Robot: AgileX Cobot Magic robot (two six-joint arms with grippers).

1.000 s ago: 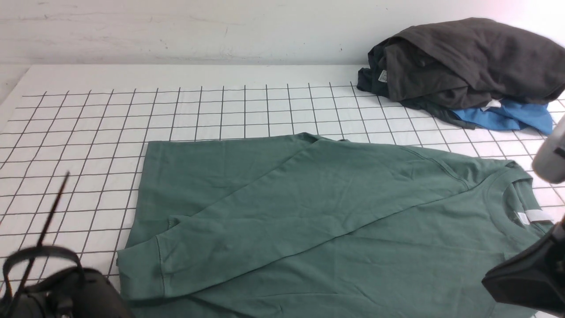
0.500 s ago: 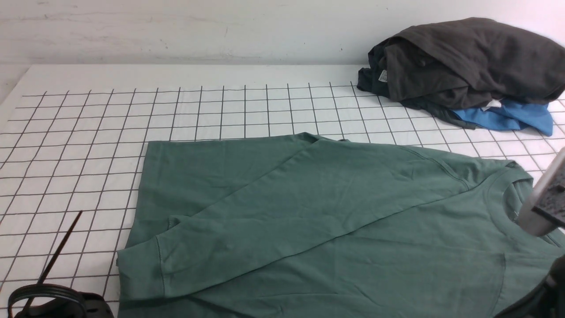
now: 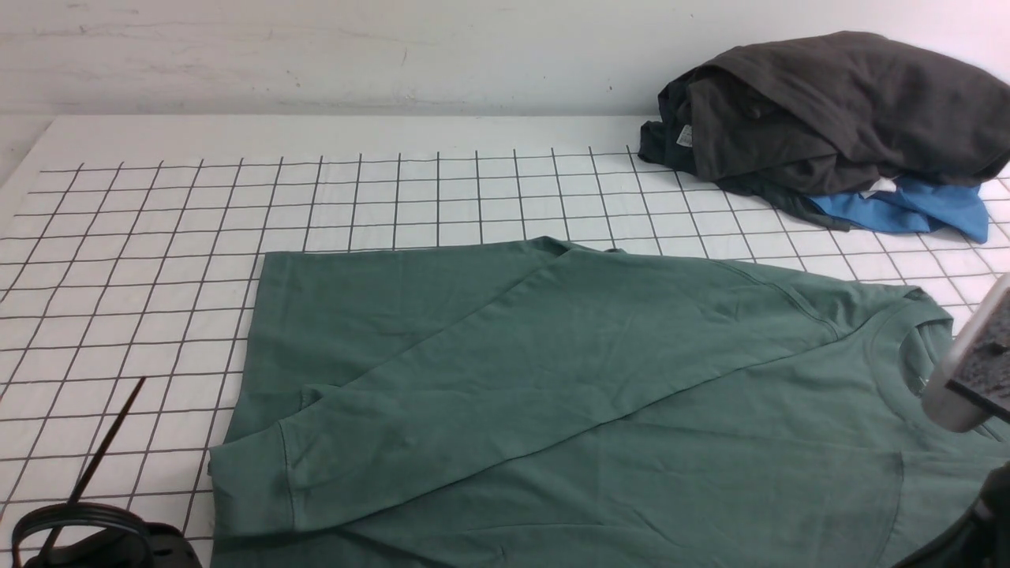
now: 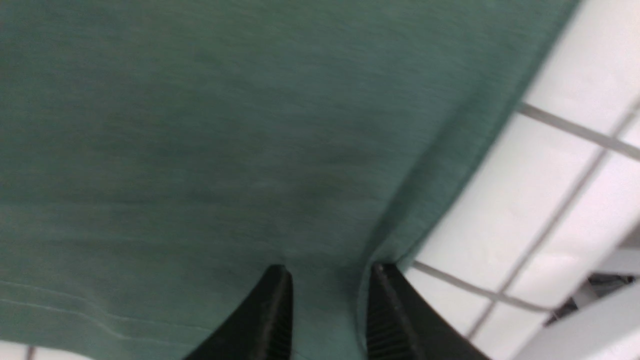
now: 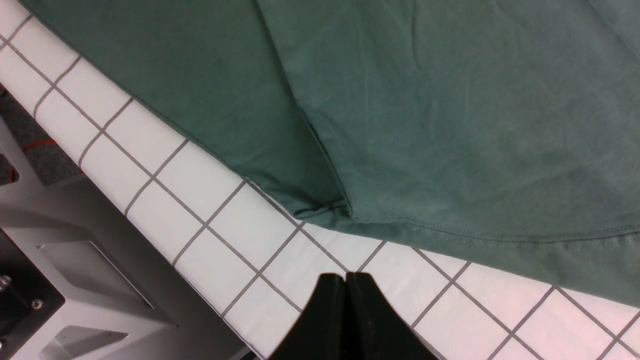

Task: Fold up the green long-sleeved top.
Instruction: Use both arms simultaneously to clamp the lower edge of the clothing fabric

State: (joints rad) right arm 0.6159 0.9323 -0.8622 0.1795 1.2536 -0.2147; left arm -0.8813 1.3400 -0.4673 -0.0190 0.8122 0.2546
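The green long-sleeved top (image 3: 552, 379) lies flat on the gridded table cover (image 3: 158, 237), collar (image 3: 907, 339) toward the robot's right, with one sleeve (image 3: 473, 394) already laid diagonally across the body and its cuff (image 3: 252, 481) at the top's left end. A pile of dark garments (image 3: 828, 110) and a blue garment (image 3: 907, 209) sit well apart from the top, beyond its collar end. The left gripper (image 4: 330, 270) is released: its jaws stand apart directly over the cloth, just inside the top's edge, with green fabric visible between them. The right gripper (image 5: 345, 277) is clenched on nothing, its fingertips pressed together over bare cover just outside the top's stitched edge (image 5: 475, 232). The step in hand appears to be taking hold of the top's near edge at both ends for the next fold. To do it well, open the right jaws before advancing, then slide the lower finger under the stitched edge so that every layer is captured. Lower the left jaws until the fabric seats deep between the pads, then close firmly. Lift both ends together and at equal height; uneven lift is likely to skew the fold line and disturb the sleeve already placed.
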